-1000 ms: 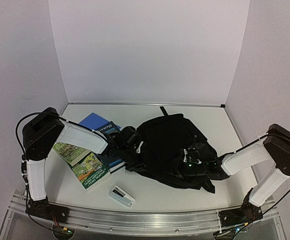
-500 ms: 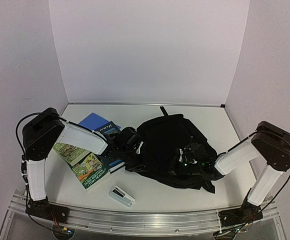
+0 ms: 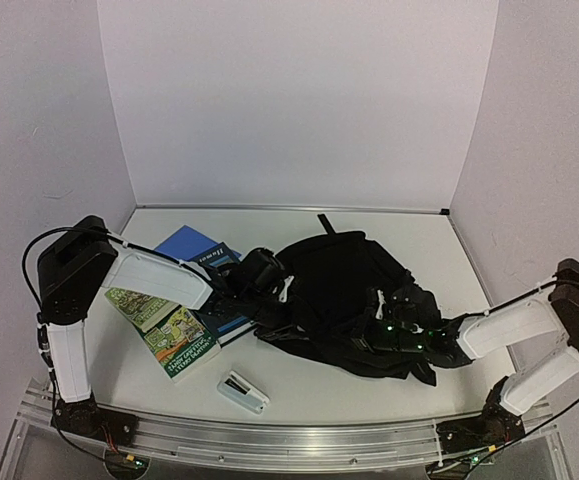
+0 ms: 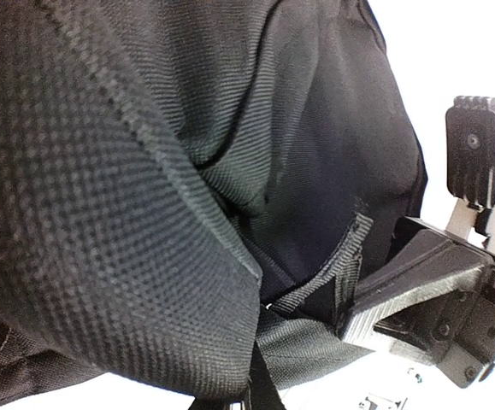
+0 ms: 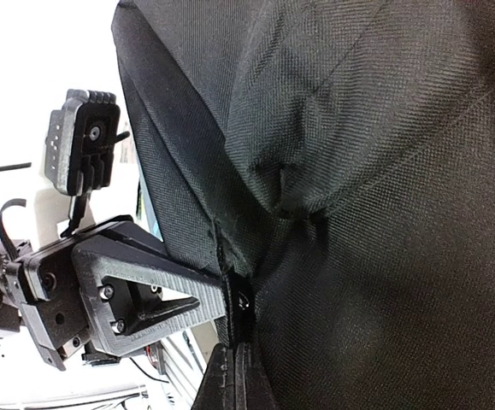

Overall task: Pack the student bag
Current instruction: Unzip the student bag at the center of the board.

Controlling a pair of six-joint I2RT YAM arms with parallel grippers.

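Here, left hand (image 4: 414, 239) and right hand (image 5: 153, 222) are closed (each clamping the student bag (image 3: 334, 270)).

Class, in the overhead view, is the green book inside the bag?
No: the green book lies on the table, left of the bag.

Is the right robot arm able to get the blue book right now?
Probably not. The blue book lies far left, with the student bag and the left end effector between it and the right end effector, which is clamped on the bag's fabric.
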